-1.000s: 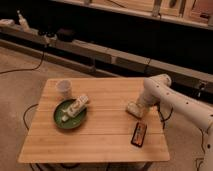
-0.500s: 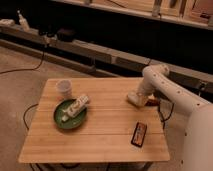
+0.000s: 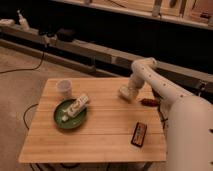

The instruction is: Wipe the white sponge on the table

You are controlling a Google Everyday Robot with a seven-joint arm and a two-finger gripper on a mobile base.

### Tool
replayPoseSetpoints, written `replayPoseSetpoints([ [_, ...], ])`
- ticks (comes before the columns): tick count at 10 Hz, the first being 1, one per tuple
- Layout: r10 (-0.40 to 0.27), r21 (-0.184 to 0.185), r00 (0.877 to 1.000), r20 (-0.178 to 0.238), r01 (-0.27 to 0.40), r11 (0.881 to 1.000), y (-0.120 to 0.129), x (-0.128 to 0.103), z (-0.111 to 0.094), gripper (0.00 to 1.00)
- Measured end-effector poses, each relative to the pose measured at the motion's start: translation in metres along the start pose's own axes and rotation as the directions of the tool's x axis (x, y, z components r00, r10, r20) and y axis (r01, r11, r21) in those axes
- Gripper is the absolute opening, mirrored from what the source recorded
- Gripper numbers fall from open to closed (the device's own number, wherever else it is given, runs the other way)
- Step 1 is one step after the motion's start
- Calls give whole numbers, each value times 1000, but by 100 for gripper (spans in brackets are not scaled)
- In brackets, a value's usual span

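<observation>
The white sponge (image 3: 124,91) lies flat on the light-wood table (image 3: 102,137), near its far right side. My gripper (image 3: 130,93) comes down onto the sponge from the right and is shut on it, covering its right part. The white arm runs from the lower right of the view up over the table's right edge to the gripper.
A white cup (image 3: 64,87) stands at the far left. In front of it a green plate (image 3: 62,111) holds a white bottle-like item (image 3: 79,104). A dark flat device (image 3: 139,134) lies near the front right. A reddish-brown object (image 3: 149,102) sits at the right edge.
My gripper has slid the sponge across the table top, away toward the far edge and a little to the left. The other objects have stayed put.
</observation>
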Motion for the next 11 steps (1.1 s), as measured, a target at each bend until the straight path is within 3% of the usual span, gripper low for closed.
replayPoseSetpoints([
  [2,-71,-3,997,7,71,997,3,-32,3,48],
  [5,-179,-17,984,23,180,984,32,-69,5,48],
  [8,-239,-45,970,47,241,970,78,-79,3,48],
  [11,-254,-64,966,53,258,964,115,-64,4,48],
])
